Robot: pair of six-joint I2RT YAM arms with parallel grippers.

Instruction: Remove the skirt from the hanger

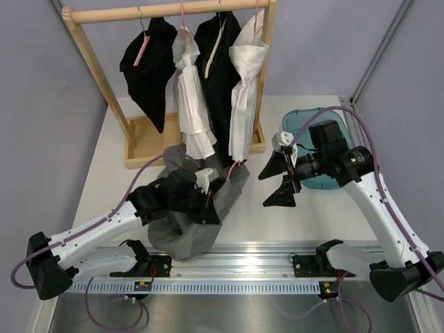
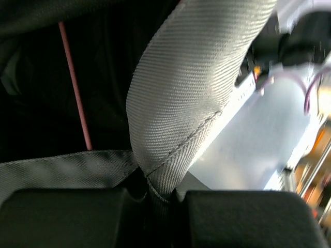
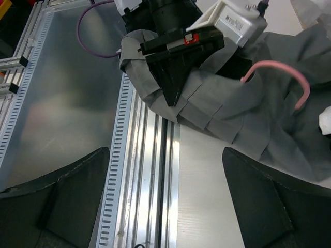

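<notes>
A grey pleated skirt (image 1: 198,225) lies crumpled on the white table near its front edge, with a pink hanger (image 1: 232,168) sticking out of its far side. My left gripper (image 1: 205,206) is shut on a fold of the skirt's waistband (image 2: 176,124); the pink hanger wire (image 2: 75,88) shows behind the cloth. My right gripper (image 1: 280,183) is open and empty, hovering right of the skirt. In the right wrist view the skirt (image 3: 243,111) and the hanger hook (image 3: 289,77) lie ahead of its spread fingers (image 3: 269,206).
A wooden clothes rack (image 1: 166,14) stands at the back with black and white garments on hangers. A teal bin (image 1: 309,132) sits at the right behind my right arm. An aluminium rail (image 1: 236,267) runs along the table's front edge.
</notes>
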